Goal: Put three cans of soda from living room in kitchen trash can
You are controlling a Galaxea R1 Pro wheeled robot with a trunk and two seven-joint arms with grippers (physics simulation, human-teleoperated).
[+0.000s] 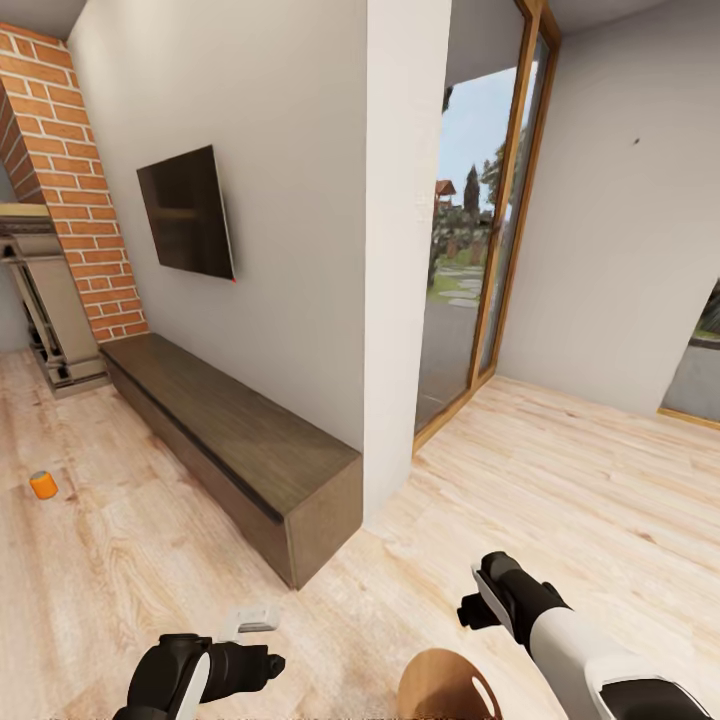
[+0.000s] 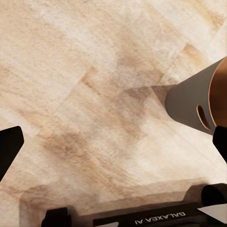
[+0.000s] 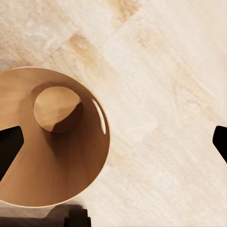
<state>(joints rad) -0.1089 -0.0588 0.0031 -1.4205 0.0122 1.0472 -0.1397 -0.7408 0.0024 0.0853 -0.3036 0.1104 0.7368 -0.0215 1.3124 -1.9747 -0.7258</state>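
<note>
Bright orange soda can sits at my ten o'clock on the plank floor; empty tapered bin below. Left gripper and right gripper spread, empty. Rolling forward could topple the bin.

We stand in a home's living room. A light wood plank floor runs under us. On the far left rises a red-brick chimney with a grey fireplace at its foot. A flat black wall television hangs on the pale grey wall, above a long, low dark-wood media bench. To the right, tall wood-framed glass doors show a garden with trees and a stone path.
</note>
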